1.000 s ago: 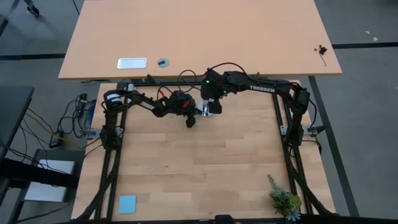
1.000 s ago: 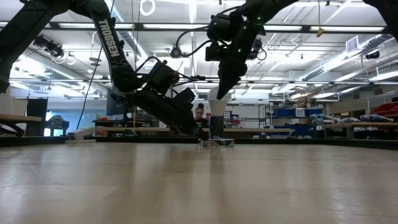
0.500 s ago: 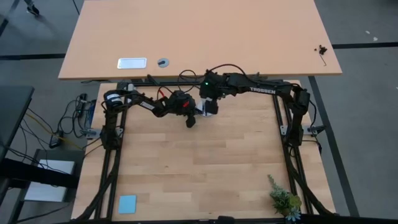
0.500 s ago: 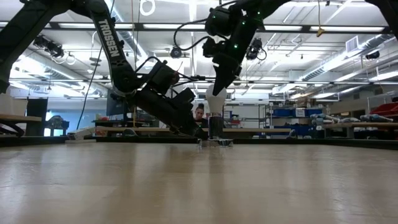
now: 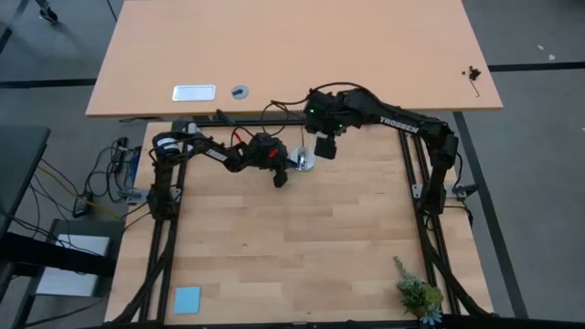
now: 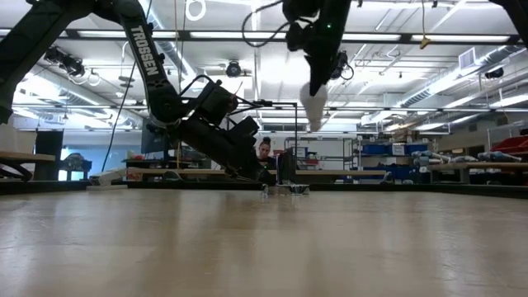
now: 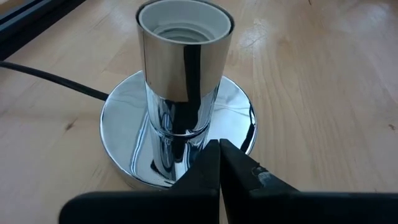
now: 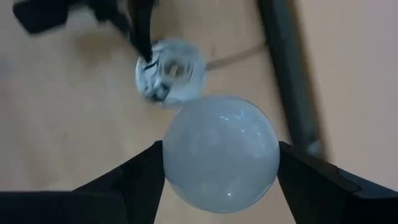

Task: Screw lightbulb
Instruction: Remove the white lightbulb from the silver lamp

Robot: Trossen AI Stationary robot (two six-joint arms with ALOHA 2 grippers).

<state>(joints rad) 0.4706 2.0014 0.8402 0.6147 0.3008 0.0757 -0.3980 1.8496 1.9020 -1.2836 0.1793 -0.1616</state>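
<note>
My arms are dark, jointed, marked TROSSEN in white; black cables loop off them, a green light glows, red shows near the left claw.

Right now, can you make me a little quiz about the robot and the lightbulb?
1. True or false: the lightbulb is already screwed into the shiny socket.
2. Which gripper holds the lightbulb? A. left gripper B. right gripper C. neither
3. Fill in: the left gripper's fingers are ____ and rest at the socket's round base.

Key:
1. False. The socket is empty, and the bulb hangs in the air above the table.
2. B. Its fingers sit on either side of the bulb.
3. Shut.
</note>
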